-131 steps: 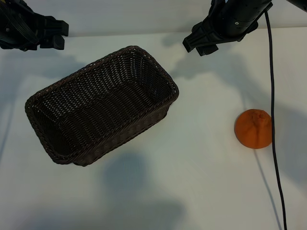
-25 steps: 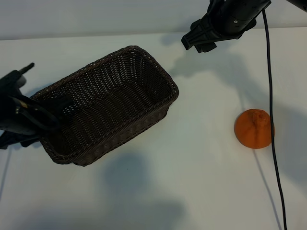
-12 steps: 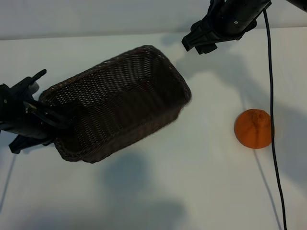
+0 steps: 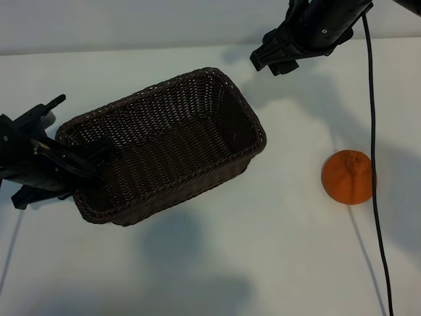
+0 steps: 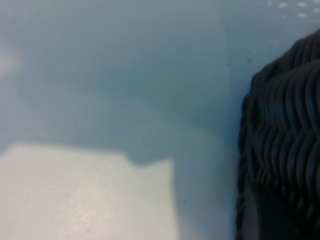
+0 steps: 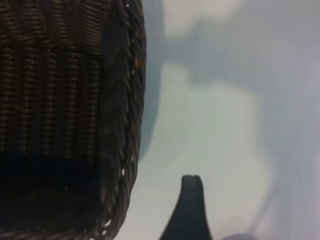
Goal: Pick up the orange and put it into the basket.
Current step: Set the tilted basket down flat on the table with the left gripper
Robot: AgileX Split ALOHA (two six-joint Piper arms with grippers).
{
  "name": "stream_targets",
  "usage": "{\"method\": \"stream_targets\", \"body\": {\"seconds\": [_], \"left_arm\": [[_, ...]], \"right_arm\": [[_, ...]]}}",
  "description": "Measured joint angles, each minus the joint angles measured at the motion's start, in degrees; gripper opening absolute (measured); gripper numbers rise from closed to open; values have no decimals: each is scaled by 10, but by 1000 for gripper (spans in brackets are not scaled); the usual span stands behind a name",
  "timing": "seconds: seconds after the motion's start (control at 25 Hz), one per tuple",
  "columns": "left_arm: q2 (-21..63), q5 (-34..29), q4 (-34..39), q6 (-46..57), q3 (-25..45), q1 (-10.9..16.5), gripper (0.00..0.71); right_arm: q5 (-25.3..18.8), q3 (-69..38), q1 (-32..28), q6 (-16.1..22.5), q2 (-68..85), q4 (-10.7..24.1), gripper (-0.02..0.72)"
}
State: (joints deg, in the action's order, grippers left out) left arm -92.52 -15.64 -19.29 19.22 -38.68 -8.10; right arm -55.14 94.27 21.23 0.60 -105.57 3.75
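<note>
The orange lies on the white table at the right, alone and well apart from both arms. The dark brown wicker basket sits slantwise at centre left, with nothing inside. My left gripper is shut on the rim of its left end, one finger inside the basket and the other outside. In the left wrist view the basket's weave fills one side. My right gripper hangs open above the table's far edge, beyond the basket's far right corner. One of its fingers shows beside the basket's rim.
A black cable runs from the right arm down across the table, passing just right of the orange. Bare white table lies between the basket and the orange and along the near side.
My left gripper has shut on the basket's left end and shifted the basket to the right, toward the orange. The orange and the right arm have not moved.
</note>
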Motion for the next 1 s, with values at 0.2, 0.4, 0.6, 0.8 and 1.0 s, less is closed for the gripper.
{"method": "stream_targets", "body": {"seconds": [0.2,0.4,0.6,0.8,1.0], "left_arm": [[28,-29,11,-26,-1,2,153],[43,-78,15,-60,-28,9,153],[45,-117,-1,-106,-66,9,152],[45,-144,-8,-138,-93,9,152],[45,-163,-7,-161,-122,9,152]], "right_arm": [[0,0,0,-1,0,0,595],[0,0,0,-1,0,0,595],[0,0,0,-1,0,0,595],[-1,0,0,-2,0,0,595],[-1,0,0,-2,0,0,595]]}}
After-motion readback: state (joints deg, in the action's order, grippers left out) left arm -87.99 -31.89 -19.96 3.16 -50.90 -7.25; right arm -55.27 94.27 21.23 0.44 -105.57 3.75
